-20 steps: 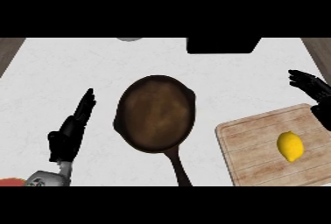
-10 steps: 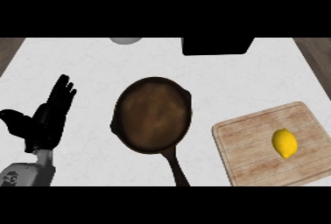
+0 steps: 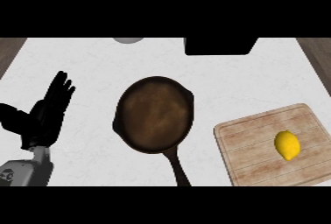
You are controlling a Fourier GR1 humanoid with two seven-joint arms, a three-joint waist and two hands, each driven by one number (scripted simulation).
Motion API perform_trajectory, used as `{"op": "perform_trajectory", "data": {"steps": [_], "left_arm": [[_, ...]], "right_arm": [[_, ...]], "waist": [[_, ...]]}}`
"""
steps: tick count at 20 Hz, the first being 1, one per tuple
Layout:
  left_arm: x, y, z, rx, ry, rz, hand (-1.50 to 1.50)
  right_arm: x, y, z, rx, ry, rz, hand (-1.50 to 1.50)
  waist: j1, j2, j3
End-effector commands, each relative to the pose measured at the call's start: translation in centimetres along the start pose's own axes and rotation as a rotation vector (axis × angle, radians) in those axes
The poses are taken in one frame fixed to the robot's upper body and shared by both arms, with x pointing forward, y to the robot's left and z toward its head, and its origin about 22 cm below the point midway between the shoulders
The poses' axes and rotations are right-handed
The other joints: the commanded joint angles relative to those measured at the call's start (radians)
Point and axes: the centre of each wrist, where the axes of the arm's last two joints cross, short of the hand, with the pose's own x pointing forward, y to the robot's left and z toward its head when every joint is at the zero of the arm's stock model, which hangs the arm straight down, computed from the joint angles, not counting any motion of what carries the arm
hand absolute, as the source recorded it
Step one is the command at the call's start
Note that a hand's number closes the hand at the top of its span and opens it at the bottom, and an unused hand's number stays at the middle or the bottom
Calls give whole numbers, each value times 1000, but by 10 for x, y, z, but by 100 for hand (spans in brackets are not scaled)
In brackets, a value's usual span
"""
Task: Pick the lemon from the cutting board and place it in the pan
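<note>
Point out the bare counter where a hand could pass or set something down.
Free: the strip between the pan and the cutting board, and the stretch above the board, right of the pan. Tighter: between the left hand and the pan.

You looked steeply down on a white counter top (image 3: 245, 83) with faint grey marbling, which filled nearly the whole view. Its surface was evenly lit, with only soft, short shadows under what stood on it. At the upper left corner and again at the upper right you could see narrow wedges of brown, wood-toned surface (image 3: 12, 48) beyond the counter's edges; whether that was floor or cabinet you could not tell. At the far edge a black boxy object (image 3: 218, 46) sat on the counter, cut off by the view's top, and left of it a pale grey round object (image 3: 128, 40) showed only partly.
</note>
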Motion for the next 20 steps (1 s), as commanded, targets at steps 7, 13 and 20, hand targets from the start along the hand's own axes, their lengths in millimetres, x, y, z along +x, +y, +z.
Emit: {"op": "perform_trajectory", "data": {"steps": [7,13,20], "left_arm": [[4,-8,7,-38,-11,7,0],[1,3,-7,-33,-2,-4,0],[-5,1,-1,-21,-7,0,0]], "right_arm": [[51,-4,-49,247,77,334,-150],[63,15,-74,458,173,445,-150],[69,50,-77,750,292,534,-150]], "waist": [[39,4,0],[38,8,-1],[26,4,-1]]}}
